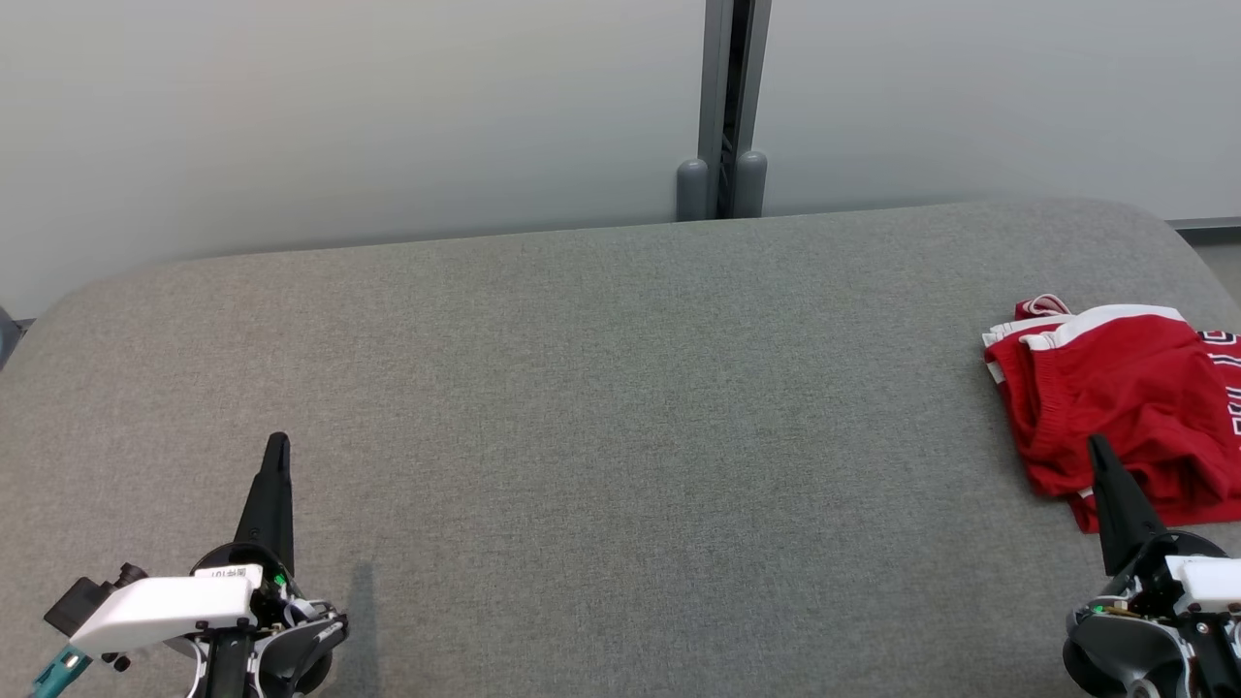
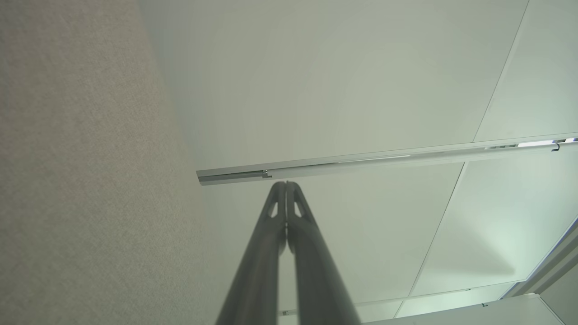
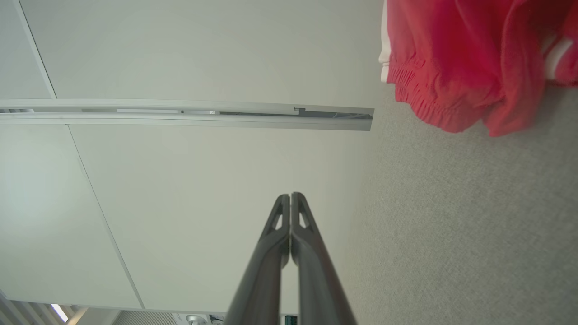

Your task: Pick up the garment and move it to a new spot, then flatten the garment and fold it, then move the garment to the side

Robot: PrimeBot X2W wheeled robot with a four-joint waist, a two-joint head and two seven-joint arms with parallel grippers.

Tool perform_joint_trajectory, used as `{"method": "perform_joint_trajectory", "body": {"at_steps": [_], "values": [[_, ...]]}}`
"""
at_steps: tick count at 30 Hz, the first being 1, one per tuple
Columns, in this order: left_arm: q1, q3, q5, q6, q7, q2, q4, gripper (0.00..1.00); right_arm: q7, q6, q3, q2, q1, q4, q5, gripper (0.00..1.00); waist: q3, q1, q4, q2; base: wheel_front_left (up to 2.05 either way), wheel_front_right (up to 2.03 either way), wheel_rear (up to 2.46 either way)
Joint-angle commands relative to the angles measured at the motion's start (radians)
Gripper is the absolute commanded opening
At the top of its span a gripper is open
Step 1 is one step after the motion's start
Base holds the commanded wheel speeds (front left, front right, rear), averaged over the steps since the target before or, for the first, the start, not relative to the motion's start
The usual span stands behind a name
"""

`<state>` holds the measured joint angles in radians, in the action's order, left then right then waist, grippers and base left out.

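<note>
While the left gripper (image 1: pixel 278 442) and right gripper (image 1: pixel 1098 445) sit closed and empty, the red garment (image 1: pixel 1115 388) lies at the right edge of the table (image 1: pixel 620 436), its white lettering cut off and unreadable.

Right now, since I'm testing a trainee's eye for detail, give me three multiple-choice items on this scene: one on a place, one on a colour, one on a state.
1. Where on the grey cushioned surface does the garment lie?
A. at the robot's right end
B. in the middle
C. at the robot's left end

2. What colour is the garment's main cloth?
A. blue
B. red
C. green

3. How do the left gripper and right gripper stand?
A. both shut, holding nothing
B. both wide open
C. the right one clamped on the garment

Answers:
1 A: the head view shows it at the surface's right edge, by the right gripper.
2 B: the cloth is red with white bands.
3 A: in each wrist view the jaws meet with nothing between them.
</note>
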<state>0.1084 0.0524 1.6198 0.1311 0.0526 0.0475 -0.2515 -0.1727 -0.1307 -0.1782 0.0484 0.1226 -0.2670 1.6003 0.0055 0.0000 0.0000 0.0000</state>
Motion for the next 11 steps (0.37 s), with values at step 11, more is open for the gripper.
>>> {"method": "perform_joint_trajectory", "body": {"at_steps": [11], "values": [[0.014,0.006,-0.003,0.005,0.005,0.002,0.000,0.00,-0.003,0.000,-0.002,0.003,0.007,0.001,0.004,0.00,0.000,0.0000,0.000,0.0000,0.00,0.00,0.00]]}}
